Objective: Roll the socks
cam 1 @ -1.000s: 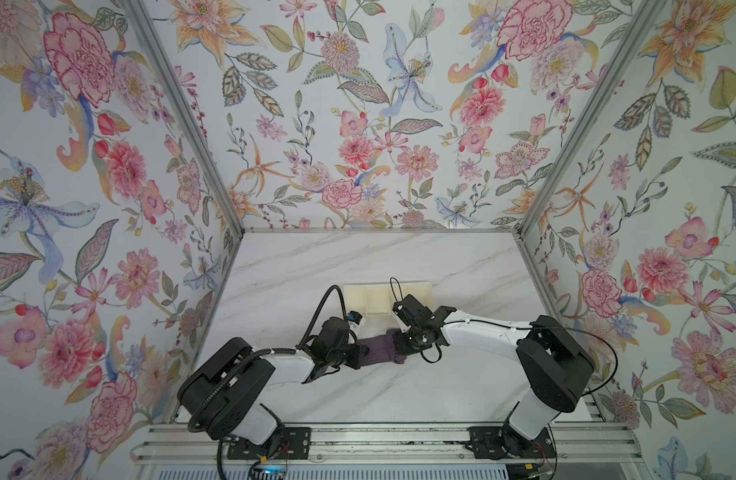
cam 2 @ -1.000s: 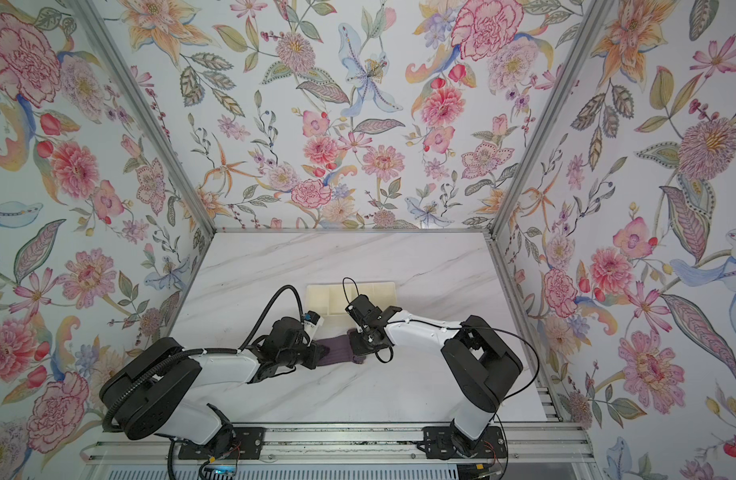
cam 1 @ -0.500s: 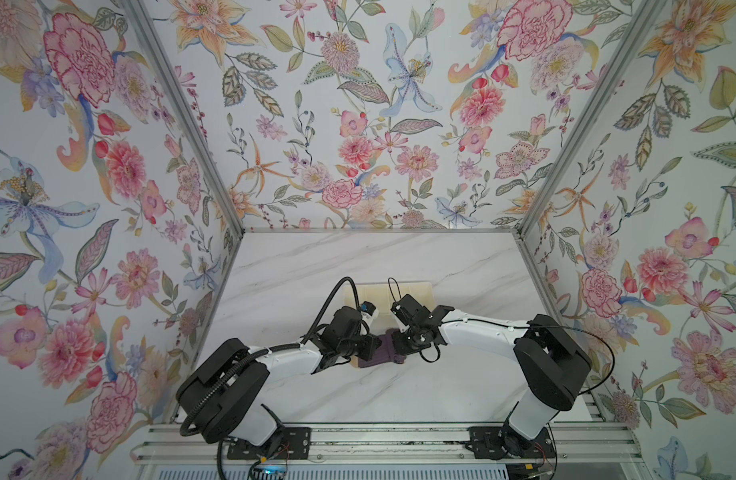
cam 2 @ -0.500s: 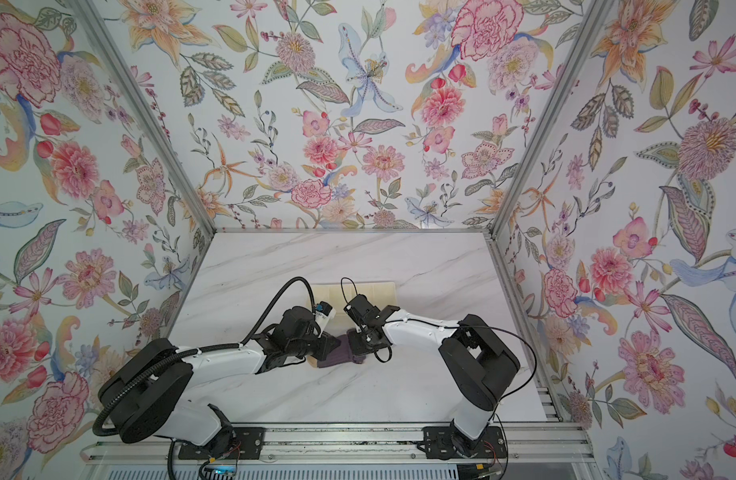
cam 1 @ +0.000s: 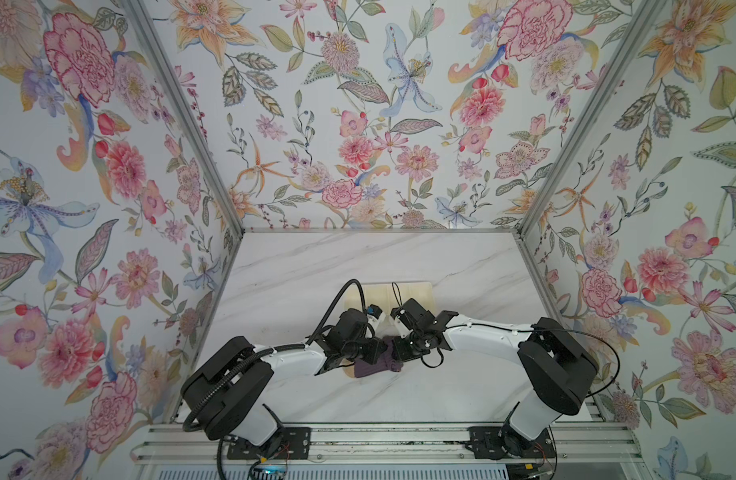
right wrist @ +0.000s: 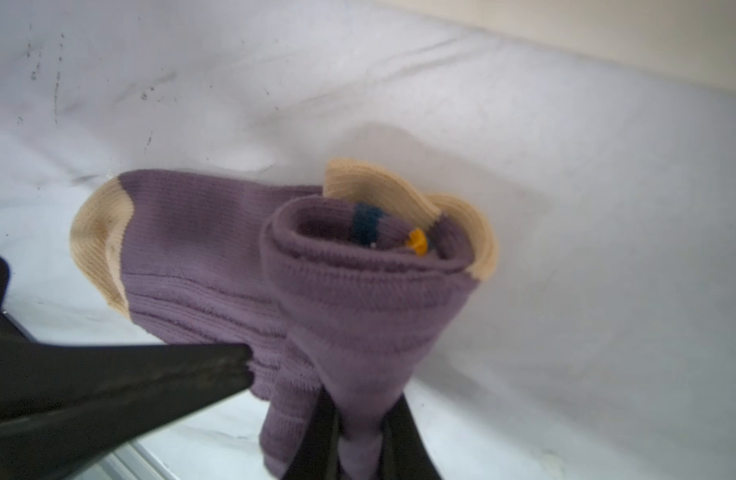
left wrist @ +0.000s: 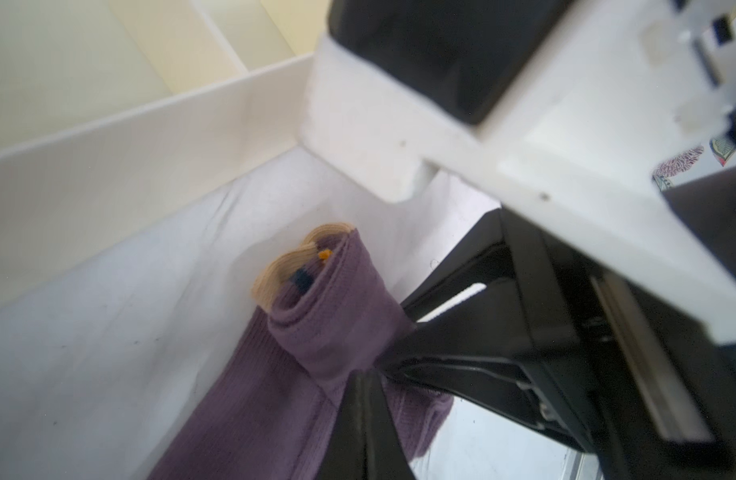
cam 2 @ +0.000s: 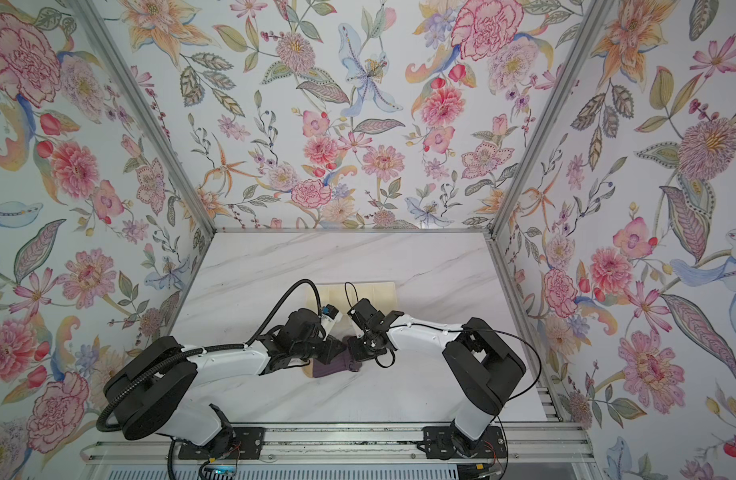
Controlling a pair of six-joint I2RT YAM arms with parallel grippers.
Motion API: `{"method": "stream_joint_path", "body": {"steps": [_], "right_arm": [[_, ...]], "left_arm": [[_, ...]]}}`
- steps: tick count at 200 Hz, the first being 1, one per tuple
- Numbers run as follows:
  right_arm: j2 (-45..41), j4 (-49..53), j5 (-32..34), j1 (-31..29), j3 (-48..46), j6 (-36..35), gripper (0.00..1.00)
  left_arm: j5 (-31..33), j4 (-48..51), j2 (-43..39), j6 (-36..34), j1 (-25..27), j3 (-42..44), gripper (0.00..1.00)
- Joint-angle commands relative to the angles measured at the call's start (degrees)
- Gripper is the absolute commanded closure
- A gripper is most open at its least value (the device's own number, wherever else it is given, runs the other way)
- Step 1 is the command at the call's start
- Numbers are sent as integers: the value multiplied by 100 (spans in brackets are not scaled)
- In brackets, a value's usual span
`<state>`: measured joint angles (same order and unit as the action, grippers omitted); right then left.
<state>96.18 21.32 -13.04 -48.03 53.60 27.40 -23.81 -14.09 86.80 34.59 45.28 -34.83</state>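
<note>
Both arms [cam 1: 291, 357] hide the near middle of the marble worktop [cam 1: 316, 270], which lies open to the far side, left and right. The cream divided tray [cam 1: 418, 286] just beyond them is partly covered. The socks [right wrist: 358, 299], half rolled, lie near-centre where the arms meet. The right hand [right wrist: 360, 415] is clamped on the roll. The left hand [right wrist: 241, 365] is pressed together against the flat part; whether it pinches fabric I cannot tell.

Socks [cam 1: 372, 368] mostly hidden in both top views; tray [left wrist: 150, 145] blurred, edge-cropped
</note>
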Motion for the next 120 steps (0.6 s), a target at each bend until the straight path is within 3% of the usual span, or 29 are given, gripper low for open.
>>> {"method": "stream_joint_path", "body": {"steps": [1,120], "right_arm": [[199,609,-15,-55,-265,-50,92],[244,575,-10,-66,-217,-71,90]], "left_arm": [[-71,-278,44,151,104,-62,100],[32,-179,889,-44,174,-139,100]]}}
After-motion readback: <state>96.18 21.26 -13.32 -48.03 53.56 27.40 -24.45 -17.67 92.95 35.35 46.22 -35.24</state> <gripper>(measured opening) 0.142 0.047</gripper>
